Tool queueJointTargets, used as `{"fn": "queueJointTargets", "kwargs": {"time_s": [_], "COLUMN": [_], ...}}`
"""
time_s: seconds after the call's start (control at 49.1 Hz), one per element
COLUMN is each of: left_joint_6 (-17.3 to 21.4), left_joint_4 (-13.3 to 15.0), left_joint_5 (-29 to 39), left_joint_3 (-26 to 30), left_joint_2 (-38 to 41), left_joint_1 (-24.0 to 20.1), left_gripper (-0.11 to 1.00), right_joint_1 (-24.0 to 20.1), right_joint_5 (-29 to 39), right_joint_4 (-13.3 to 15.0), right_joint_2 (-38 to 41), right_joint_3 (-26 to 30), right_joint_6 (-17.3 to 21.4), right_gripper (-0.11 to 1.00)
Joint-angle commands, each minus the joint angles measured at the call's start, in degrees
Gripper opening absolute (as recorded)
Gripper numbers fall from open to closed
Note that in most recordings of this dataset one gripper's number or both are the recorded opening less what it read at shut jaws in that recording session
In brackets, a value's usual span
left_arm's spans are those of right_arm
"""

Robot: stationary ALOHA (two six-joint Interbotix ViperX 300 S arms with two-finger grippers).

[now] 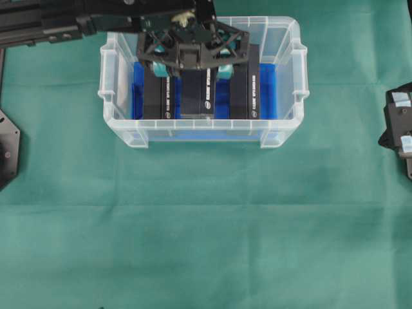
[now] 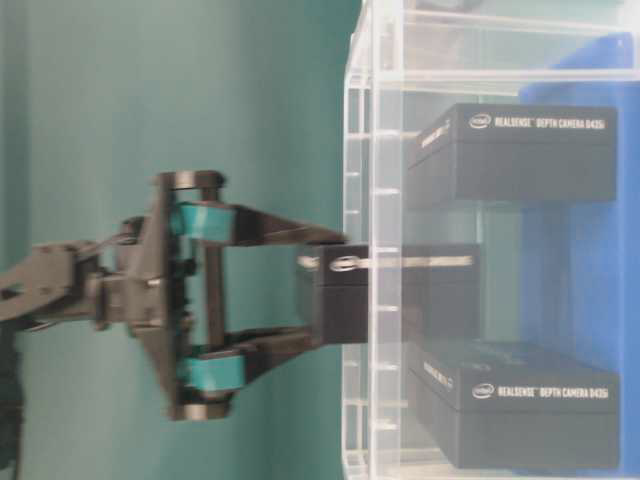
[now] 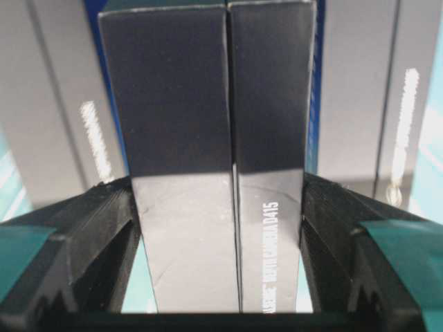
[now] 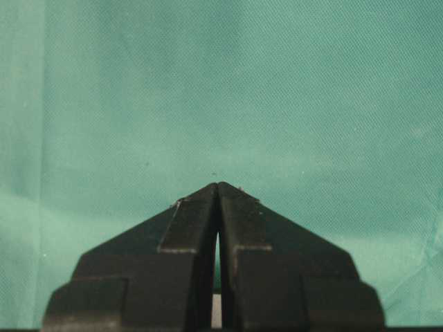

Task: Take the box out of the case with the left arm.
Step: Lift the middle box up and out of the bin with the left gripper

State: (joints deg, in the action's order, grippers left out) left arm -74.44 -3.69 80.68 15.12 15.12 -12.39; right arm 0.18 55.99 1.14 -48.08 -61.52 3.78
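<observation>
Left pincer [image 1: 195, 64] clamps the middle box [image 1: 196, 95] in the case [image 1: 120, 125]; right pincer [image 4: 218, 188], at three o'clock, is clenched, empty.

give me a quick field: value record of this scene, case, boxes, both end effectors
case: clear plastic tub on green cloth, blue lining inside
boxes: three black boxes side by side; left box, middle box, right box
left end effector: above the tub, fingers clamped on both sides of the middle box
middle box: stands out past the tub's rim in the table-level view, the other two lie deeper
right end effector: shut, holding nothing, over bare cloth at the right edge
</observation>
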Motion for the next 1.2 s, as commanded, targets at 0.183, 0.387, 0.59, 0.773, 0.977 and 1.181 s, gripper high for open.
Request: {"fn": "queueJointTargets", "kwargs": {"time_s": [0.183,0.387,0.59,0.773,0.977,1.181], "left_joint_6": [-0.09,-0.35,-0.70,-0.70,-0.79,-0.97], "left_joint_4": [-0.35,-0.35,-0.35,-0.35,-0.35,-0.35], "left_joint_5": [5.45,8.70,10.28,10.28,10.28,10.28], "left_joint_3": [8.00,10.11,10.90,10.90,10.81,10.81], "left_joint_2": [-5.71,-7.65,-7.82,-7.82,-7.91,-7.82], "left_joint_1": [0.00,0.09,0.53,0.53,0.70,0.97], "left_gripper": [0.61,0.61,0.61,0.61,0.61,0.61], "right_joint_1": [0.09,0.09,0.09,0.09,0.09,0.00], "right_joint_5": [-0.18,-0.09,-0.09,-0.09,-0.09,-0.18], "right_joint_4": [-0.09,-0.18,-0.18,-0.18,-0.18,-0.18], "right_joint_2": [0.18,0.18,0.18,0.18,0.18,0.18], "right_joint_3": [1.41,1.41,1.41,1.49,1.41,1.41], "right_joint_6": [0.09,0.09,0.09,0.09,0.09,0.09], "right_gripper": [-0.01,-0.01,-0.01,-0.01,-0.01,-0.01]}}
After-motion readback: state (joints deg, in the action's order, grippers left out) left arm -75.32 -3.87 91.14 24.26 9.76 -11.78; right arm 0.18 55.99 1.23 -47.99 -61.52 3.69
